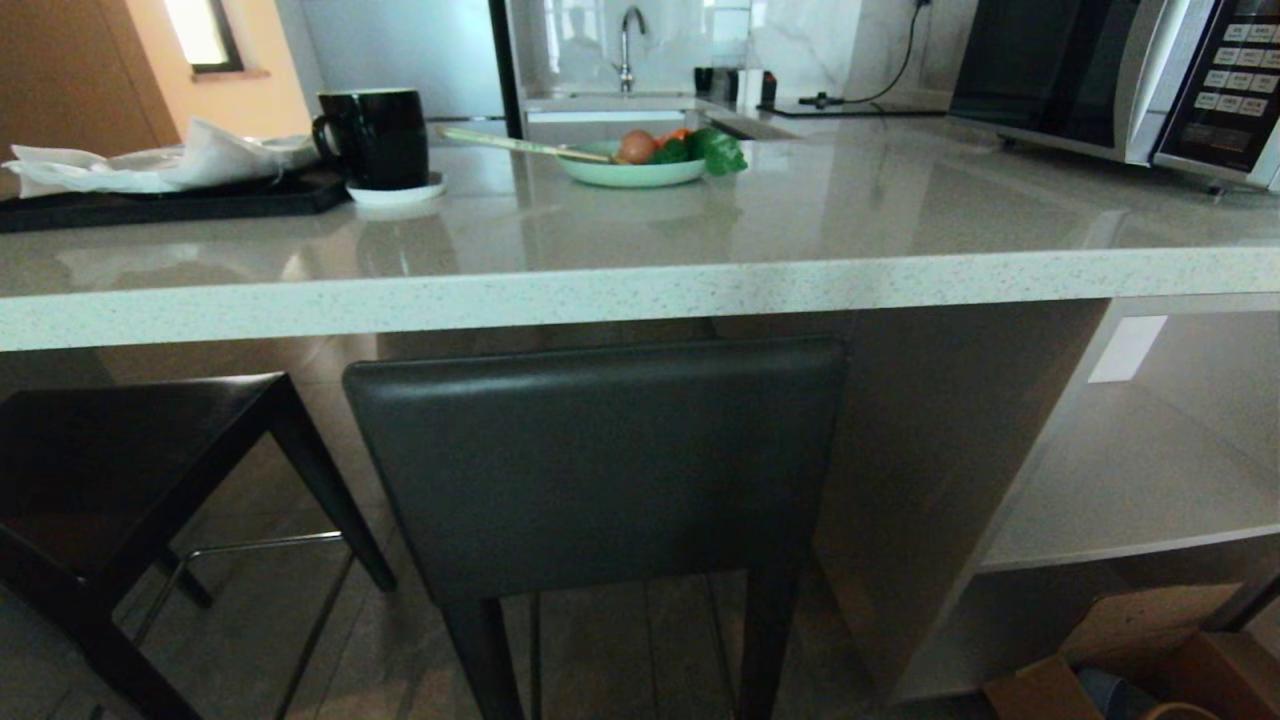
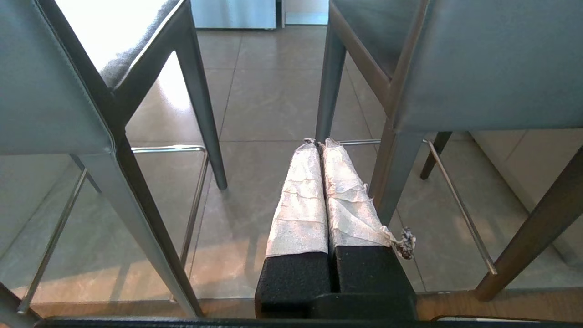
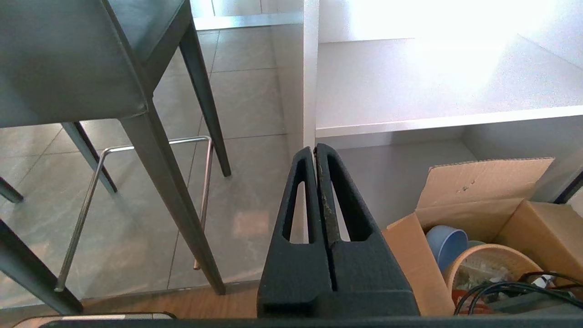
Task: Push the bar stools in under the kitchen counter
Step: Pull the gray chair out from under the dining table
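Observation:
The kitchen counter (image 1: 640, 290) runs across the head view with its thick speckled edge toward me. One bar stool (image 1: 600, 460) stands straight ahead, its dark grey backrest just below and in front of that edge. The second bar stool (image 1: 120, 470) stands to its left, with seat, leg and metal footrest showing. Neither arm shows in the head view. My left gripper (image 2: 319, 142) is shut and empty, low between the two stools (image 2: 50, 91) (image 2: 478, 64), touching neither. My right gripper (image 3: 315, 148) is shut and empty, right of a stool leg (image 3: 173, 196).
On the counter stand a black mug (image 1: 375, 135), a green bowl of vegetables (image 1: 630, 165), a black tray with a white cloth (image 1: 170, 190) and a microwave (image 1: 1120, 70). An open shelf unit (image 1: 1130, 470) is at the right, with a cardboard box (image 3: 478, 191) of items below it.

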Available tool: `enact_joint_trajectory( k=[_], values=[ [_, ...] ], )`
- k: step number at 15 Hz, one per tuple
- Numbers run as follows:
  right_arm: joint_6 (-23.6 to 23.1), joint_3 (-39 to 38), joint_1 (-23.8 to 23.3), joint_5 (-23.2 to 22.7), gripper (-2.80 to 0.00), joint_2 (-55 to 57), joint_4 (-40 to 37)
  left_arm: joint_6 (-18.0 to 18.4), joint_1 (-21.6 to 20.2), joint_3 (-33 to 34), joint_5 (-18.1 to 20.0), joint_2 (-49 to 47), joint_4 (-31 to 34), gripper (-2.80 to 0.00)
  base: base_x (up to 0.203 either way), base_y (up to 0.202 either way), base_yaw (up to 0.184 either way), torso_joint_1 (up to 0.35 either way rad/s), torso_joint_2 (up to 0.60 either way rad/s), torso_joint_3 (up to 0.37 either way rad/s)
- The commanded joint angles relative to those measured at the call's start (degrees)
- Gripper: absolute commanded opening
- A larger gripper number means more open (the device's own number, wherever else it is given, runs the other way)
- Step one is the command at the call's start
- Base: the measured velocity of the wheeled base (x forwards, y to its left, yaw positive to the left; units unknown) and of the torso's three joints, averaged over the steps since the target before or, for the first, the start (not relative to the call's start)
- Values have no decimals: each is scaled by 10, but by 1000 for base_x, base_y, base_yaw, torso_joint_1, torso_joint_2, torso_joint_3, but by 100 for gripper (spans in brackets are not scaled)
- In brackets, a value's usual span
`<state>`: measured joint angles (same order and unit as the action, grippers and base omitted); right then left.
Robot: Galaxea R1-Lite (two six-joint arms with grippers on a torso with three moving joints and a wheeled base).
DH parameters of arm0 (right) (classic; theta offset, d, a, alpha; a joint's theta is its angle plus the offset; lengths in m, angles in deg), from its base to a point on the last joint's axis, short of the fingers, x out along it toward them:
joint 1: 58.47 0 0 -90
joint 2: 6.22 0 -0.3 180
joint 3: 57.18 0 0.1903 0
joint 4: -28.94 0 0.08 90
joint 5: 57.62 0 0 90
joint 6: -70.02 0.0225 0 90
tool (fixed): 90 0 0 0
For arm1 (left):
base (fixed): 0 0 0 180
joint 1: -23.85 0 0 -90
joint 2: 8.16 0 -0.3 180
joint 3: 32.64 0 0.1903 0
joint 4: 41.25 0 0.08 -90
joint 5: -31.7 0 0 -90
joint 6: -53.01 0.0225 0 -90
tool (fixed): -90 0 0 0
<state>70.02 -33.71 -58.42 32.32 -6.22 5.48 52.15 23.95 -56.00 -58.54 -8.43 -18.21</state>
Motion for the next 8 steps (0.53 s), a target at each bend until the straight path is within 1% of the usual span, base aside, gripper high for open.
enact_joint_trajectory(
  k=[1,8],
  values=[
    [0,0,0,0,-280,0,0,0,0,0,0,-1,0,-280,0,0,0,0,0,0],
    [0,0,0,0,-280,0,0,0,0,0,0,-1,0,-280,0,0,0,0,0,0]
  ],
)
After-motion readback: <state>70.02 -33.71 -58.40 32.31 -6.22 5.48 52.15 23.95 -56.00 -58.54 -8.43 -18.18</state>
